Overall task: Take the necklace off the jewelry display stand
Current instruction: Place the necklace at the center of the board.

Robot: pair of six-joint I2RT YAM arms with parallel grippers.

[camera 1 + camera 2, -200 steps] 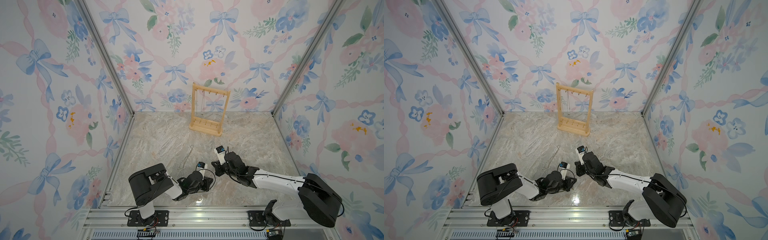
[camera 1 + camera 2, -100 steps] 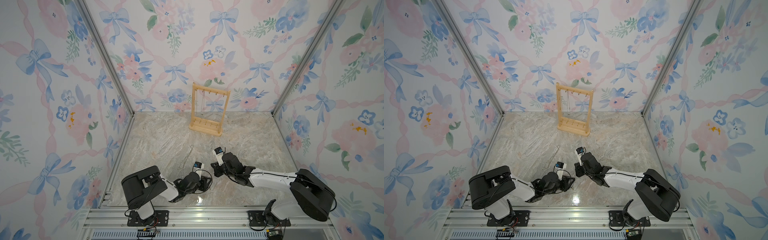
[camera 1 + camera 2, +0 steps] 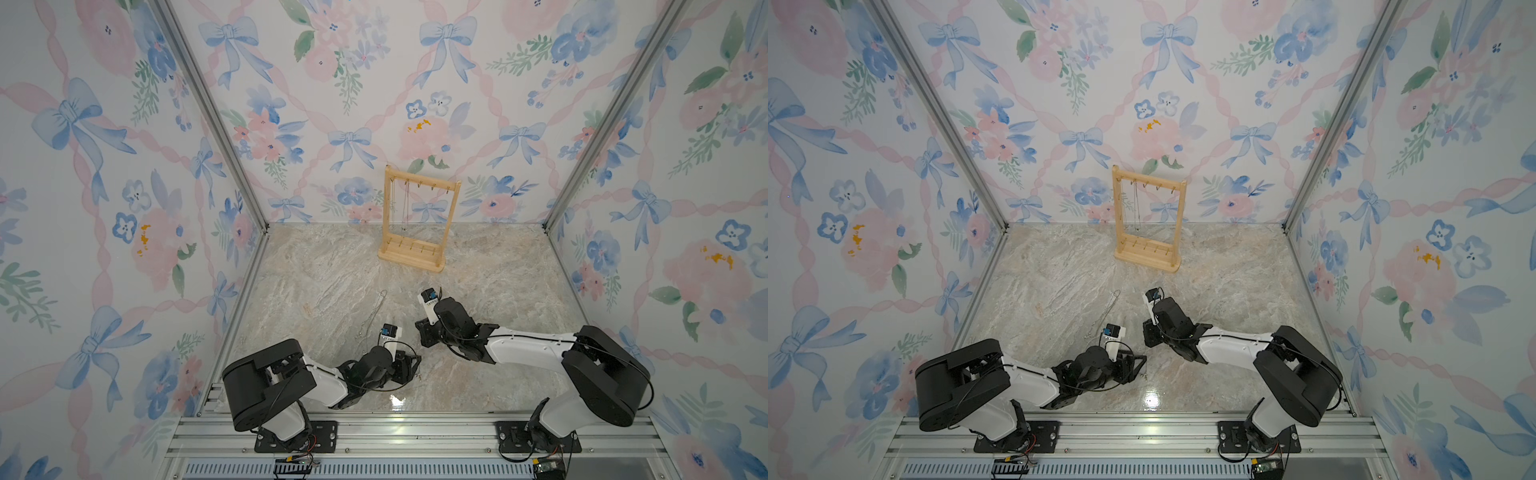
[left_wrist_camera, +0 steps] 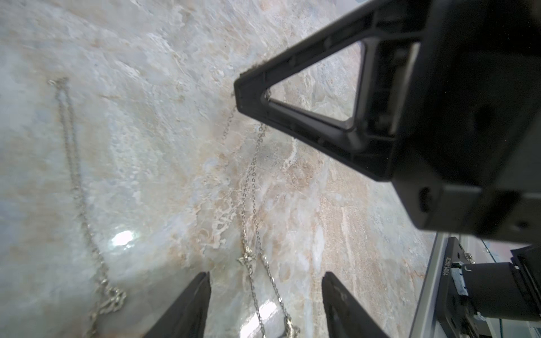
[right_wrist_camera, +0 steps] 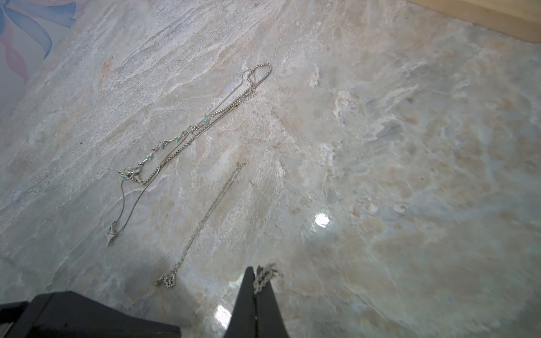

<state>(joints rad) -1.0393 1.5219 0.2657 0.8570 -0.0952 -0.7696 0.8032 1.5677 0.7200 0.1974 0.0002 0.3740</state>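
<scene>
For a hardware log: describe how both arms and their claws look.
The left arm and right arm match: bulky black joint housings, a white link, a black wrist, a thin black cable running alongside. A white block with a blue patch sits on each wrist. The left claw and right claw are matte black with tapered fingers; the right's is an open triangular frame.

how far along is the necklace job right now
Left: several necklaces still lie flat on the marble table. In hand: the right gripper is shut on a fine chain that trails between the fingers of the open left gripper. Done: at least one hanging chain is on the jewelry display stand.
</scene>
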